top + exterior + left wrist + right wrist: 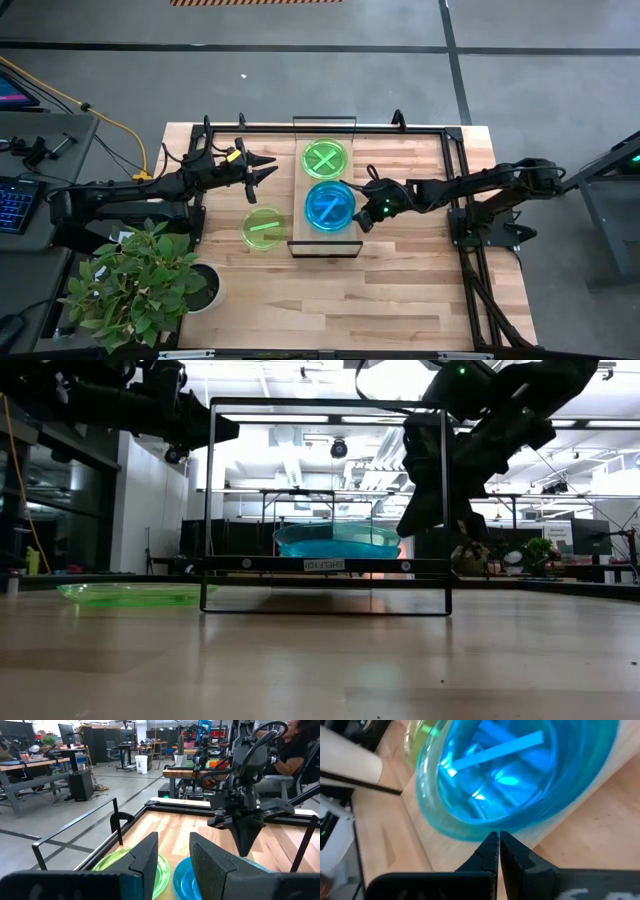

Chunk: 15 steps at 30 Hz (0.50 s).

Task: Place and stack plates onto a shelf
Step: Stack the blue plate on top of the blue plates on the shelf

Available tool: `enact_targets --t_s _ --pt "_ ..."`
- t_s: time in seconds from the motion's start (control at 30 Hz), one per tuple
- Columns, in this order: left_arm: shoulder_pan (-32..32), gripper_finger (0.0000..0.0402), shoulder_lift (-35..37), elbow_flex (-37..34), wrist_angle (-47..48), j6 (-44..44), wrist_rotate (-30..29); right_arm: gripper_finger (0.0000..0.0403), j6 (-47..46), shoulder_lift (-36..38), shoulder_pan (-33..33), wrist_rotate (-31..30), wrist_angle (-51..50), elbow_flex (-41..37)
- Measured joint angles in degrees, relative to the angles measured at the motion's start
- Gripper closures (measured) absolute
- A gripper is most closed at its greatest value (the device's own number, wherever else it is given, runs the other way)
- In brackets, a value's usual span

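The right gripper (498,851) is sitting with its fingers pressed together on nothing, their tips just at the right rim of the blue plate (510,775). That plate (330,206) is lying flat on the near half of the shelf (296,225), a green plate (325,158) on the far half; the shelf's long axis is running near to far. Another green plate (264,228) is lying on the table (400,290) just left of the shelf. The left gripper (266,167) is hovering left of the shelf, fingers slightly parted and empty.
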State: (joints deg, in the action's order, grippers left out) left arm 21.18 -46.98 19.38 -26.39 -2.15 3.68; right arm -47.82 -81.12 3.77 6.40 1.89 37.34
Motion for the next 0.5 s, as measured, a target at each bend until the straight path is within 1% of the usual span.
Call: enact_targets --t_s 0.17,0.23,0.3,0.4,0.5 --pt "0.0 0.0298 0.0 0.0 0.0 0.0 0.0 0.0403 -1.2 0.0 0.0 -4.7 0.0 0.0" --pt "0.0 0.0298 0.0 0.0 0.0 0.0 0.0 0.0403 -0.9 0.0 0.0 -4.9 0.4 0.0" --pt "0.0 0.0298 0.0 0.0 0.0 0.0 0.0 0.0403 0.3 0.0 0.0 -3.6 2.4 0.0" --pt "0.0 0.0298 0.0 0.0 0.0 0.0 0.0 0.0403 2.1 0.0 -0.4 1.6 7.1 0.0" --pt "0.0 0.0298 0.0 0.0 0.0 0.0 0.0 0.0403 2.8 0.0 -0.6 4.2 8.6 0.0"
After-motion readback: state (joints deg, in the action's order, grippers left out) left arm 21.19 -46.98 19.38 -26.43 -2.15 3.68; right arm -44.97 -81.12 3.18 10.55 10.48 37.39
